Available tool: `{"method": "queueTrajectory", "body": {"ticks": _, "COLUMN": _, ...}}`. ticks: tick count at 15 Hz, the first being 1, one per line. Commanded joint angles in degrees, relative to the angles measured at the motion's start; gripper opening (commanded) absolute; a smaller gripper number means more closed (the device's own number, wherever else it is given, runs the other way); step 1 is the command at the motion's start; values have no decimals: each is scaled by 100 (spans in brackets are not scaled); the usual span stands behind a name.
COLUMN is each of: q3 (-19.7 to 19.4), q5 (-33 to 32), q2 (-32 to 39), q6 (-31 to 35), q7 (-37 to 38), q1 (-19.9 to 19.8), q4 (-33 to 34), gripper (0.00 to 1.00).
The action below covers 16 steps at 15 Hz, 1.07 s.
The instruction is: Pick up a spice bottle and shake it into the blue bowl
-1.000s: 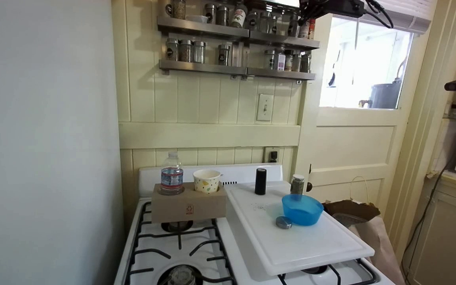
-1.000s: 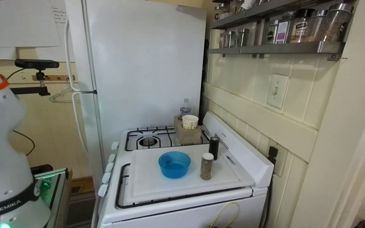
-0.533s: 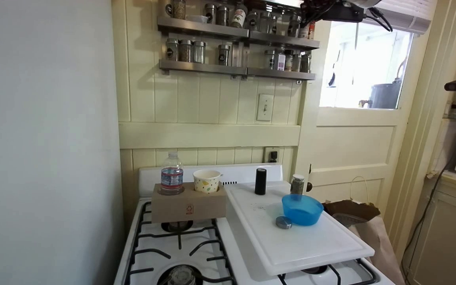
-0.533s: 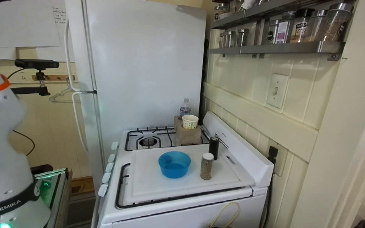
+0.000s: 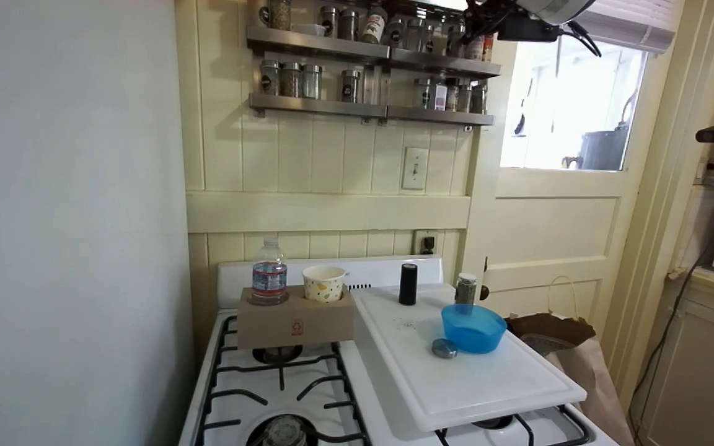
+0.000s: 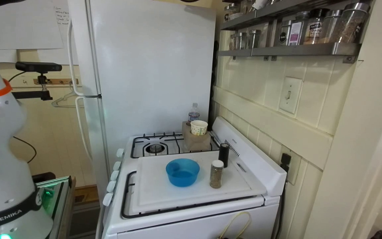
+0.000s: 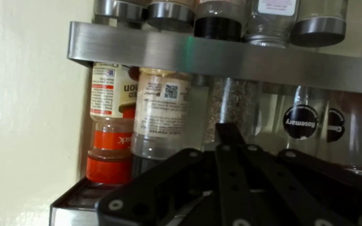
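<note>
Spice bottle [image 7: 231,102]: presumably the brown-flecked jar beyond the gripper [image 7: 230,133], on the second shelf up [image 5: 444,62]; exact target uncertain. Jaws look closed, nothing between. Progress (judged): not picked up; grasp, carry, shake all left. Counts, outward from the gripper: second-shelf row [image 5: 414,37] partly hidden, uncountable; lowest shelf [image 5: 320,104], 9 containers [image 5: 350,87]; white board [image 5: 487,390]: black bottle [image 5: 408,285] 1, white-capped jar [image 5: 466,290] 1, blue bowl [image 5: 475,332] 1 (contents not resolvable), loose lid [image 5: 444,349] 1.

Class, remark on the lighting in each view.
In an exterior view, the window is largely washed out; in an exterior view, the robot's base light glows green; in the wrist view, a green glint marks the metal rail and the gripper looks near-black.
</note>
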Motion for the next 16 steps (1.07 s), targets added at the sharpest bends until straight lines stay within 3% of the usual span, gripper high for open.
{"method": "queueTrajectory", "body": {"ticks": 1, "q3": 3, "q5": 399, "q2": -16, "q6": 101, "q7": -408, "q1": 46, "q4": -92, "gripper": 0}}
{"method": "queueTrajectory", "body": {"ticks": 6, "q3": 40, "q5": 647, "q2": -184, "q6": -120, "q7": -543, "q1": 61, "q4": -168, "gripper": 0}}
{"method": "queueTrajectory", "body": {"ticks": 15, "q3": 91, "q5": 524, "q2": -959, "q6": -830, "q7": -374, "q1": 49, "q4": -790, "gripper": 0}}
{"method": "queueTrajectory", "body": {"ticks": 16, "q3": 80, "q5": 571, "q2": -1104, "q6": -1009, "q7": -399, "q1": 68, "q4": -890, "gripper": 6}}
